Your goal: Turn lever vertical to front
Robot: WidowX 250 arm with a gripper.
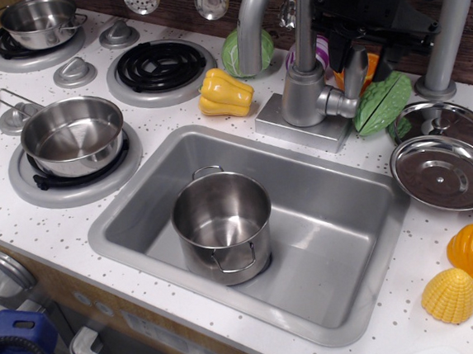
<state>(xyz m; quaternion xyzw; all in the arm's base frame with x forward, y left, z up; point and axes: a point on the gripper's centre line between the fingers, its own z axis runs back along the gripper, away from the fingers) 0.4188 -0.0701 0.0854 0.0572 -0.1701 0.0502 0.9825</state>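
Lever [354, 69], a short silver-grey handle, stands nearly upright from a stubby knob on the right side of the faucet body [304, 96], behind the sink [124, 220]. Black gripper [382, 36] hangs just behind and above the lever's top, close to it; contact cannot be told, and its fingers are spread apart. A steel pot [221, 224] sits in the sink.
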